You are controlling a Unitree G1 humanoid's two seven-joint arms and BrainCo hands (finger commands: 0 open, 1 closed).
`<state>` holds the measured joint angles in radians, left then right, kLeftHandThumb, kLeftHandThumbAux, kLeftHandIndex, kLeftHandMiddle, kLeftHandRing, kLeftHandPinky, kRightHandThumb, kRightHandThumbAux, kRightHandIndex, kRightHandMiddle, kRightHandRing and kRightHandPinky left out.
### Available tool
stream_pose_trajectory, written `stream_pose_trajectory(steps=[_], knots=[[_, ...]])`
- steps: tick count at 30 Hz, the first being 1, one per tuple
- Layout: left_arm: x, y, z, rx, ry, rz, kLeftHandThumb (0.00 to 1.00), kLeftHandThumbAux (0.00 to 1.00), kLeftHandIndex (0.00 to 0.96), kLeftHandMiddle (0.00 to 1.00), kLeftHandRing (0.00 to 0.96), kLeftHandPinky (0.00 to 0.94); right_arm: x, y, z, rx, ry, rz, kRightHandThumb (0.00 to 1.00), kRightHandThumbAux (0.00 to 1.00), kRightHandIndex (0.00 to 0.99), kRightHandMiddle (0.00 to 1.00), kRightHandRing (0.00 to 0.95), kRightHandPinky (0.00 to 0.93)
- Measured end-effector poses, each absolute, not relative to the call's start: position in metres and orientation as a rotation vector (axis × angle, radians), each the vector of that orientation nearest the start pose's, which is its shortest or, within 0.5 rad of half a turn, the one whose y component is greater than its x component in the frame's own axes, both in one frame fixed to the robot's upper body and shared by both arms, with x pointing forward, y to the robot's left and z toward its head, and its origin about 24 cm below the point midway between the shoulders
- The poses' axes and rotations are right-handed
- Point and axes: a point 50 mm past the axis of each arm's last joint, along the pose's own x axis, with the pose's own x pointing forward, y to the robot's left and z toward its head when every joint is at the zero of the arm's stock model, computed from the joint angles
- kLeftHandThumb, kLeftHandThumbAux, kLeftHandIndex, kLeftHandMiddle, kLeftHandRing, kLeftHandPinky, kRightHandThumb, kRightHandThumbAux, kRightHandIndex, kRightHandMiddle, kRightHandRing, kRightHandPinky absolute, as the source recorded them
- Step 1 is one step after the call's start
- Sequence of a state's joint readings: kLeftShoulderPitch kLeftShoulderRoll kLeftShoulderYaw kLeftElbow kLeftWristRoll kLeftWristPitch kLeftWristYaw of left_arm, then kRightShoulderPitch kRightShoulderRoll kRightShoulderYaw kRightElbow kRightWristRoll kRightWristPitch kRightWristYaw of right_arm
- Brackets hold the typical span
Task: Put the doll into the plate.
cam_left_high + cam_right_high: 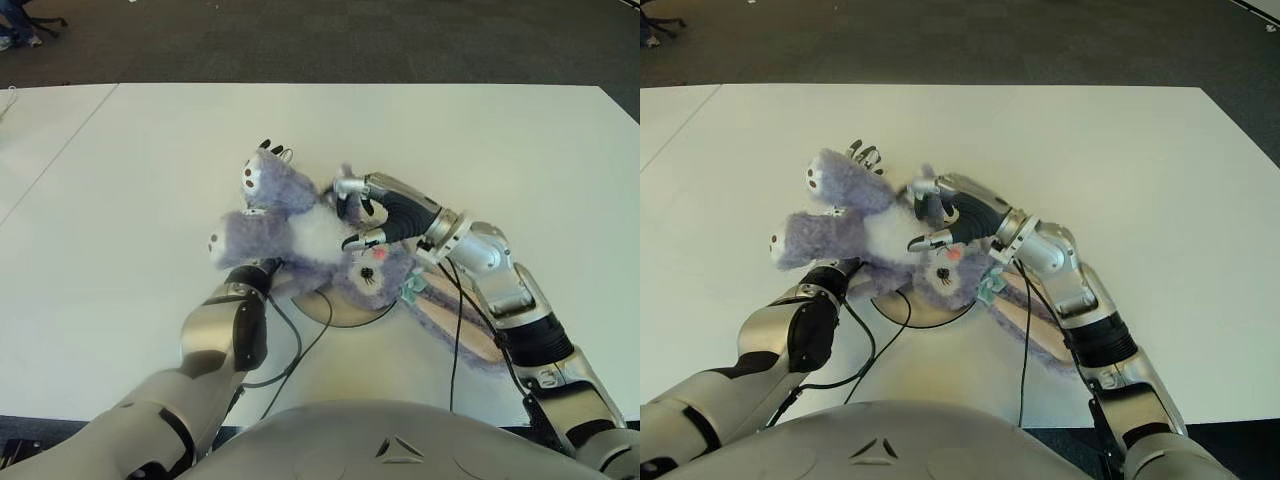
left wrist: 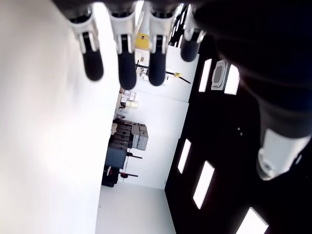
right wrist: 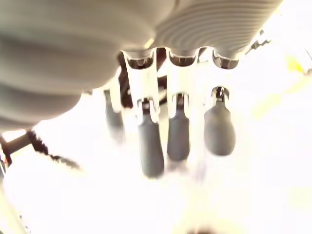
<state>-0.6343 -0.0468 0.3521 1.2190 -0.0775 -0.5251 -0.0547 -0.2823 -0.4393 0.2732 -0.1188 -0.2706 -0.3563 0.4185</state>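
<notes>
A purple plush doll [image 1: 300,235] with a white belly lies across a small round plate [image 1: 340,315] near the table's front. Its head rests over the plate, its feet point up and left, and one long pink-lined ear [image 1: 462,335] trails off to the right. My left hand [image 1: 272,150] is behind the doll's legs, with only its fingertips showing past a foot. In the left wrist view its fingers [image 2: 122,58] are straight and hold nothing. My right hand [image 1: 355,212] lies over the doll's middle. Its fingers [image 3: 151,146] are bent down at the doll's far arm, thumb apart, not clenched.
The white table [image 1: 150,150] reaches far to the left, right and back. Dark floor [image 1: 350,40] lies beyond its far edge. A black cable [image 1: 292,350] from my left arm loops over the table beside the plate.
</notes>
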Motion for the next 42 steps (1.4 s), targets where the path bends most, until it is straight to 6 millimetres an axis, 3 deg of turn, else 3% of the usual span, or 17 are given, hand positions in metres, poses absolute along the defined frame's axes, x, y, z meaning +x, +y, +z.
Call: stream_pose_trajectory(steps=[22, 26, 34, 39, 42], knots=[[0.330, 0.135, -0.005, -0.248, 0.106, 0.111, 0.000, 0.613, 0.153, 0.254, 0.271, 0.274, 0.279, -0.129, 0.145, -0.816, -0.658, 0.654, 0.076, 0.327, 0.000, 0.000, 0.000, 0.000], [0.330, 0.134, -0.005, -0.245, 0.106, 0.114, 0.000, 0.601, 0.150, 0.261, 0.267, 0.256, 0.290, -0.138, 0.158, -0.792, -0.672, 0.624, 0.078, 0.319, 0.000, 0.000, 0.000, 0.000], [0.331, 0.134, -0.005, -0.248, 0.104, 0.113, 0.000, 0.579, 0.136, 0.261, 0.269, 0.245, 0.305, -0.159, 0.208, -0.794, -0.790, 0.507, 0.066, 0.249, 0.000, 0.000, 0.000, 0.000], [0.330, 0.134, -0.005, -0.249, 0.105, 0.113, 0.000, 0.579, 0.139, 0.269, 0.275, 0.257, 0.306, -0.166, 0.218, -0.792, -0.818, 0.459, 0.041, 0.198, 0.000, 0.000, 0.000, 0.000], [0.330, 0.134, -0.005, -0.251, 0.104, 0.113, 0.000, 0.582, 0.139, 0.274, 0.275, 0.245, 0.310, -0.172, 0.216, -0.777, -0.800, 0.425, 0.007, 0.221, 0.000, 0.000, 0.000, 0.000]])
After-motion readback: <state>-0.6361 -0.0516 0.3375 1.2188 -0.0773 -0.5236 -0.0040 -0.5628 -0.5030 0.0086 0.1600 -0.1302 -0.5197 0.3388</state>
